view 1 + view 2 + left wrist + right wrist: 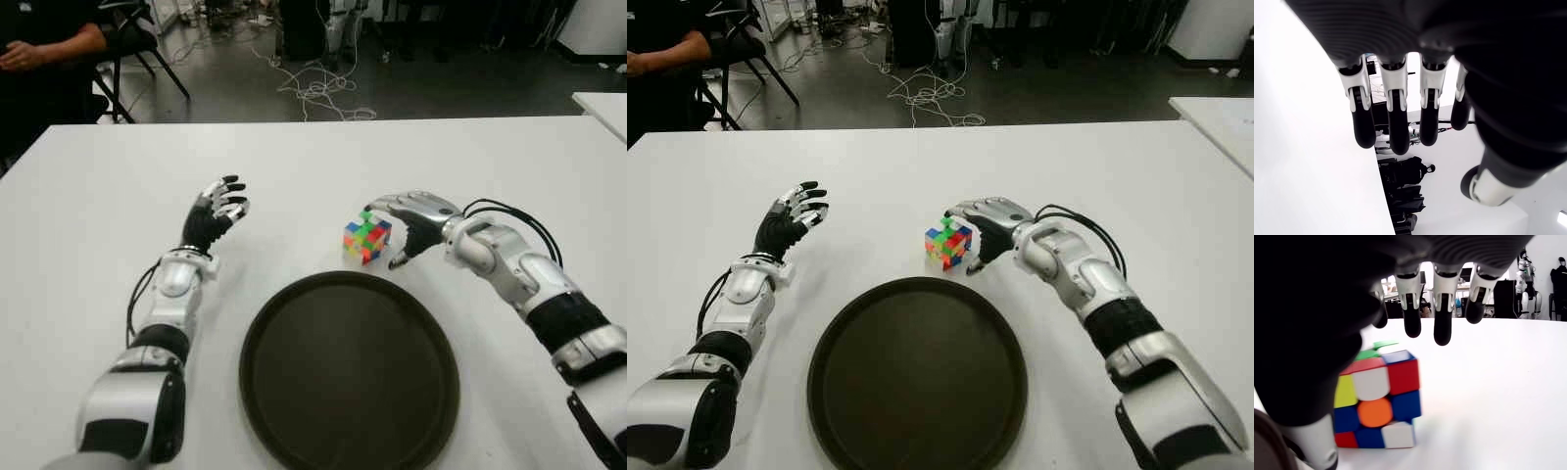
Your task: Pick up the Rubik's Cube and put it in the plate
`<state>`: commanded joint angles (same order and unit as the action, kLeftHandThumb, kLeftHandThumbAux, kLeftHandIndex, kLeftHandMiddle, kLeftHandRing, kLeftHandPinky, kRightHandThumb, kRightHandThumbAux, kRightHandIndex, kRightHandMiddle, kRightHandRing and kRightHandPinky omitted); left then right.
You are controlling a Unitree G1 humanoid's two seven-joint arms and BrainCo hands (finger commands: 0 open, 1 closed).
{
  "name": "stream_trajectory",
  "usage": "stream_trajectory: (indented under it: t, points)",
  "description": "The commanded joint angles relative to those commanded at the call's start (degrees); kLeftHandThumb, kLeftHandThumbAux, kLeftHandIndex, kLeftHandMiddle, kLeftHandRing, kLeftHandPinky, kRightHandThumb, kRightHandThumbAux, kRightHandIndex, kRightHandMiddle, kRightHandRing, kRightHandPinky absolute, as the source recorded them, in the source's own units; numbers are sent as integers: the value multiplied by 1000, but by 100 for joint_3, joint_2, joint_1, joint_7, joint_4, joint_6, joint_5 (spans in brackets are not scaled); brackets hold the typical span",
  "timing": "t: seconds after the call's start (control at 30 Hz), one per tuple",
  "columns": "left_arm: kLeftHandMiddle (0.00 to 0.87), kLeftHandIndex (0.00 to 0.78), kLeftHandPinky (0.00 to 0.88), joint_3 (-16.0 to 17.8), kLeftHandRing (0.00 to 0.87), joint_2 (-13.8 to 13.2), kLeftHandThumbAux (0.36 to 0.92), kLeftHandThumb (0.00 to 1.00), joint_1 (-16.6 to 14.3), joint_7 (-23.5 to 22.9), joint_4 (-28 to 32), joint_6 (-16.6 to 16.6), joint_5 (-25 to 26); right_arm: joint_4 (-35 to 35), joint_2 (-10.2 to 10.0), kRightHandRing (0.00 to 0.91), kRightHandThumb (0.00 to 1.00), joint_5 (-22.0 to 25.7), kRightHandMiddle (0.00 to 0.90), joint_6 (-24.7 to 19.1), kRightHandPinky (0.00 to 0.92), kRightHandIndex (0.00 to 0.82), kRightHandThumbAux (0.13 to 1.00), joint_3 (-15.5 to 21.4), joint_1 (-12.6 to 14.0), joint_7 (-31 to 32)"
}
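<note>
The Rubik's Cube (366, 240) stands on the white table (509, 166), just beyond the far rim of the dark round plate (350, 377). My right hand (390, 233) is at the cube's right side, open. Its fingers (1442, 328) reach out above the cube (1378, 401) and the thumb (400, 259) hangs beside it; none of them closes on it. My left hand (217, 211) shows to the left of the cube, open, with fingers (1393, 132) spread and nothing in them.
A person in dark clothes (44, 49) sits by a chair (137, 49) beyond the table's far left corner. Cables (318, 88) lie on the floor behind. Another white table (602, 103) shows at the far right.
</note>
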<state>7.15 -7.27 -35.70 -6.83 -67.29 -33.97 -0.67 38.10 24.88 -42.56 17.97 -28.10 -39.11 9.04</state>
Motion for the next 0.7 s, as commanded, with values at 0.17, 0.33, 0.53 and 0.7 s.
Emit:
stream_trajectory:
  t: [0.17,0.33,0.53,0.7]
  points:
    - [240,201,271,-7,250,-2,739,155,-5,12,-20,-8,-13,242,-30,187,0,30,188,65,150,155,787,7,-66,-96]
    - [236,201,268,-24,247,-4,728,122,-14,24,-33,-18,-38,400,-46,199,0,37,200,113,161,164,797,5,-122,-134]
    - [236,197,277,-22,251,12,727,130,-10,21,-22,-31,-26,537,-50,186,0,48,190,212,142,159,802,1,-166,-185]
    - [235,193,269,-26,249,20,718,131,-13,42,-24,-29,-34,649,-51,180,0,47,186,315,133,160,803,-11,-205,-222]
